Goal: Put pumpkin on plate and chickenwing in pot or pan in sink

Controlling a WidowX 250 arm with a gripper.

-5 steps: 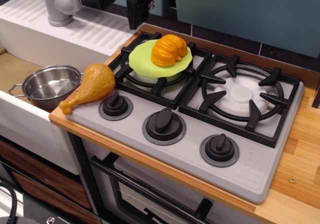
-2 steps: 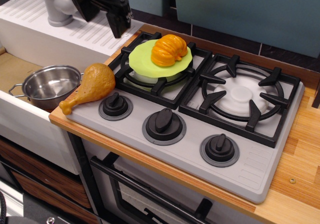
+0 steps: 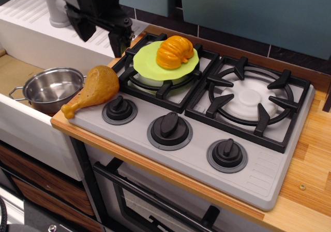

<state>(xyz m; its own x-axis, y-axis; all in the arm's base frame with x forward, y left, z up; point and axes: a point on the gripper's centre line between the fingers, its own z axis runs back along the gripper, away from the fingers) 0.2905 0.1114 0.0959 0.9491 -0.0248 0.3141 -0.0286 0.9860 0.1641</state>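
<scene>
Upper left of the frame: black gripper, pointing down, fingers spread apart with nothing between them — open, hanging over the white drainboard just above and behind the chickenwing

Left of centre: chickenwing lying on the front left corner of the grey stovetop, fat end up toward the burner, thin bone end pointing down-left and reaching the wooden counter edge; just beside the pot, whether touching it cannot be told

Far left: shiny steel pot sitting in the sink, empty inside, one loop handle showing at its left

Upper centre: lime-green plate resting on the black grate of the left burner, orange pumpkin sitting on the plate toward its upper right part

Right of centre: second burner with a white cap in the middle, bare grate around it

Lower centre: three black knobs in a row along the front of the stovetop, running from left of centre down toward the right

Top left corner: grey faucet base standing on the drainboard, partly hidden behind the arm — only its lower column visible

Bottom of the frame: dark oven door with a black handle bar under the wooden counter
</scene>
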